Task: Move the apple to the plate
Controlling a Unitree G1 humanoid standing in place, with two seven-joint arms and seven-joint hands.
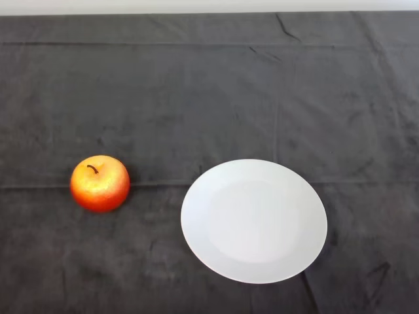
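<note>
Dark cloth [209, 85] is covering the whole table, creased and otherwise bare, and on it the apple [99, 183] is sitting upright with its stem pointing up, out at about 8 o'clock from the middle of the view. Toward 5 o'clock the white plate [196, 216] is lying flat with nothing on it, apart from the apple with a strip of cloth between them, so the move is not yet begun. No part of the robot is showing, probably because the left arm is moving below the lower left edge, the side nearest the apple.
</note>
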